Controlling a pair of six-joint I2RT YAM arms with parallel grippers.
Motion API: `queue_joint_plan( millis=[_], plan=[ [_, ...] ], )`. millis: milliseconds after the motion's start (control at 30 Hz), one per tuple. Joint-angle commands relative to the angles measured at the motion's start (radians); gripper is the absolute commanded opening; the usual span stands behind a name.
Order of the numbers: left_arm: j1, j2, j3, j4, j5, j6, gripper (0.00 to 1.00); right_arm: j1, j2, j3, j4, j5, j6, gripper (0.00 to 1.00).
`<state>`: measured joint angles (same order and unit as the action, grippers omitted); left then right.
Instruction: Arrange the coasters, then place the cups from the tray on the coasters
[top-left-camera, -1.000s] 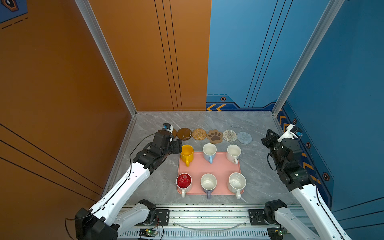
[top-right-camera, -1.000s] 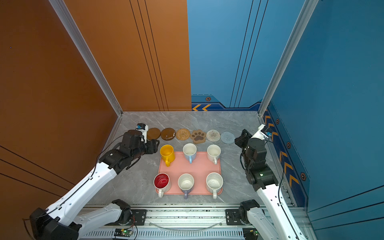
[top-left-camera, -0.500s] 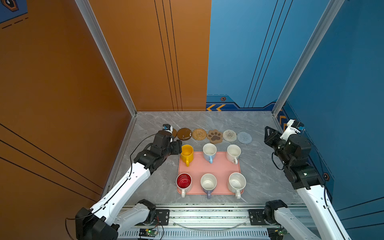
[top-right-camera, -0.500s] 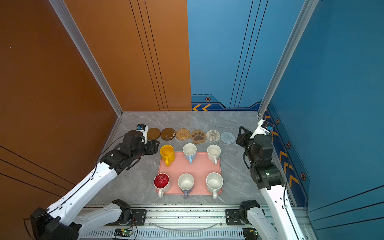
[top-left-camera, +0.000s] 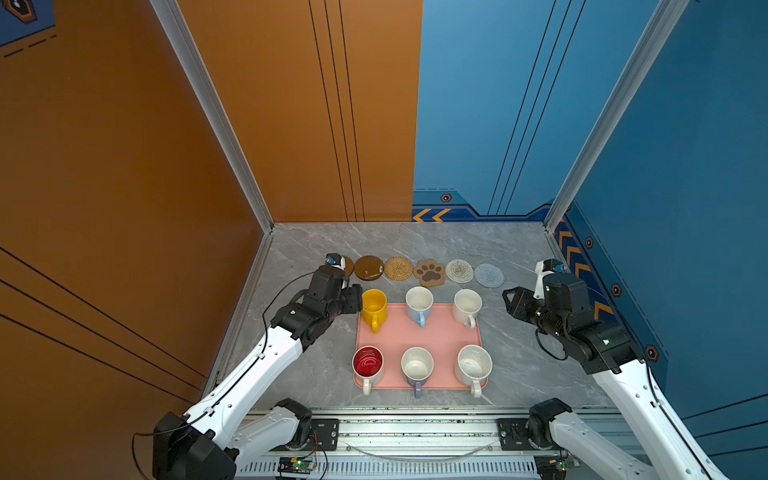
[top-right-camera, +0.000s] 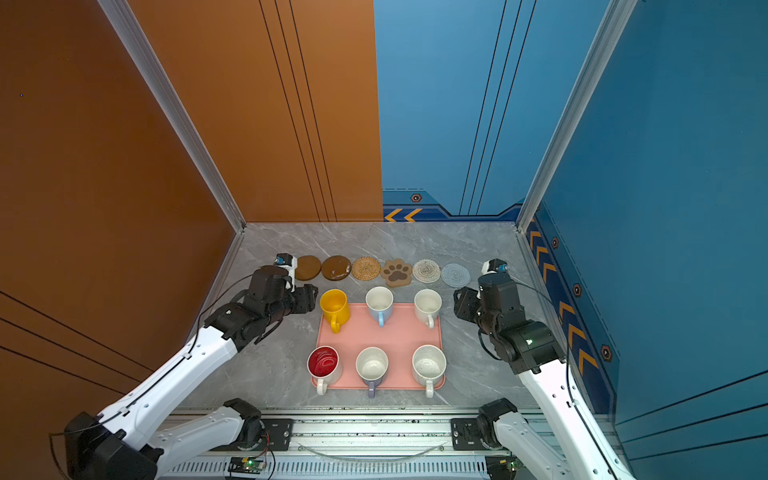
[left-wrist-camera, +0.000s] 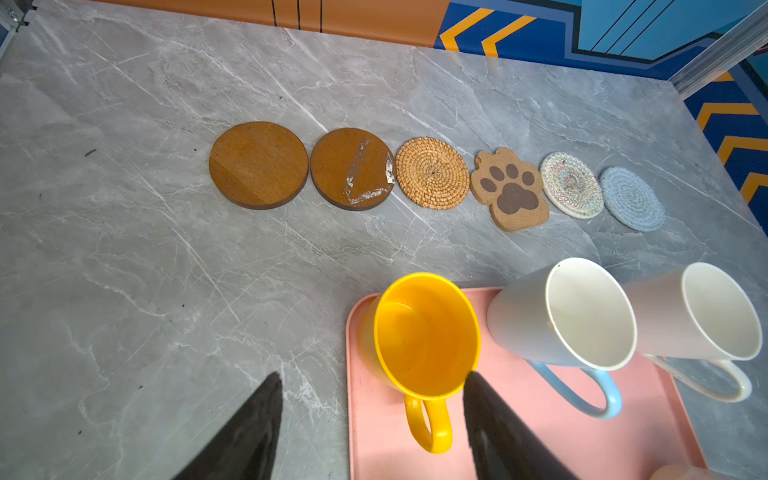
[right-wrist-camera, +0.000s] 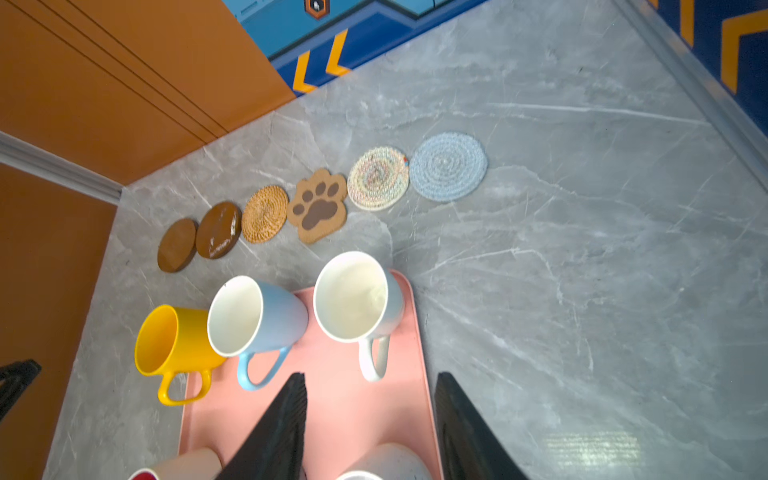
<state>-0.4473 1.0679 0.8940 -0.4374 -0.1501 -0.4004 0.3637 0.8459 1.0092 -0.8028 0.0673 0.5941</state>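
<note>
In both top views the salmon-pink rectangular tray (top-left-camera: 415, 336) lies on the grey marbled desk (top-left-camera: 519, 353) and carries all six mugs. Its near row holds the white mug with red inside (top-left-camera: 368, 361), the lavender mug (top-left-camera: 417, 365) and the speckled white mug (top-left-camera: 473, 365). The lavender one shows in neither wrist view. The far row holds the yellow mug (top-left-camera: 374, 305), the light blue mug (top-left-camera: 419, 301) and the plain white mug (top-left-camera: 467, 303).

The left wrist view shows the left hand (left-wrist-camera: 372, 375) with fingers apart, one tip at the yellow mug's rim and the other over bare desk; whether it touches cannot be told. The right wrist view shows the right hand (right-wrist-camera: 370, 375) with fingers apart and empty, over the tray's edge beside the plain white mug's handle.

Beyond the tray the coasters lie in one row. The end dark brown disc (top-right-camera: 307, 267) shows whole in a top view and the left wrist view; where the left arm (top-left-camera: 328, 286) stands before it, only a sliver shows. Next come the glossy dark brown disc (top-right-camera: 336, 267), the tan woven round (top-left-camera: 398, 268), the brown paw-shaped mat (top-left-camera: 430, 272), the cream woven round (top-left-camera: 459, 271) and the light blue woven round (top-left-camera: 489, 274).
</note>
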Motion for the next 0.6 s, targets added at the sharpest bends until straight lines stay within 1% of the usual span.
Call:
queue_joint_plan(
  millis=[0, 167, 267, 400, 567],
  plan=[
    [-0.011, 0.002, -0.012, 0.001, -0.017, 0.021, 0.7, 0.065, 0.034, 0.007, -0.091, 0.071, 0.038, 0.5],
    [-0.01, 0.006, -0.008, 0.0, -0.015, 0.04, 0.7, 0.169, 0.137, 0.038, -0.107, 0.091, 0.066, 0.54],
    [-0.007, 0.009, -0.003, 0.0, -0.019, 0.055, 0.7, 0.227, 0.215, 0.055, -0.147, 0.14, 0.07, 0.55],
    [-0.004, 0.014, -0.001, 0.0, -0.016, 0.064, 0.71, 0.258, 0.296, 0.072, -0.181, 0.13, 0.074, 0.58],
    [-0.002, 0.028, -0.001, 0.002, -0.017, 0.062, 0.71, 0.285, 0.355, 0.076, -0.178, 0.128, 0.092, 0.6]
  ],
)
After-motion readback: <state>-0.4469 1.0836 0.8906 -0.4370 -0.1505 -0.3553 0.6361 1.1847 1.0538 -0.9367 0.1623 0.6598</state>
